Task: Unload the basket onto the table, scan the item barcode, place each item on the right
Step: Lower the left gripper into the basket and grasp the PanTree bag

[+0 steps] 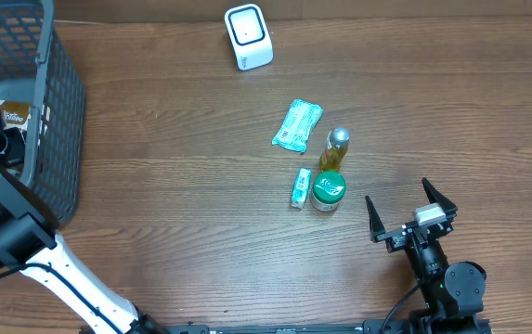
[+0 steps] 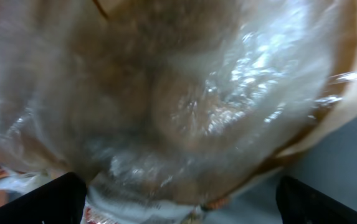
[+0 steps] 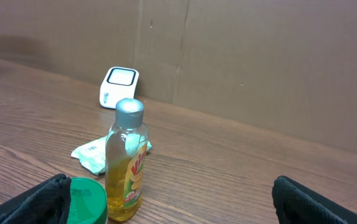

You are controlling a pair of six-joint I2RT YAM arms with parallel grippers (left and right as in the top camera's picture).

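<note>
As judged from here, progress: barely begun; nothing lifted, nothing shown to the scanner (image 1: 248, 37).
Left gripper (image 2: 178, 202): down in the basket (image 1: 61, 102), fingers spread wide, close over a plastic-wrapped packet (image 2: 184, 106); seemingly not grasping.
Right gripper (image 1: 396, 193): fingers spread, empty, near the bottle (image 1: 336, 150).
Left to do: grasp, carry, scan.

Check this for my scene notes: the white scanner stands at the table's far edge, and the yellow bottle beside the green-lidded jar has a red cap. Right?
Not quite. The right wrist view shows the cap of the yellow bottle is silver, not red. The rest holds: the white scanner stands at the far edge of the table, and the bottle is beside the green-lidded jar.
</note>
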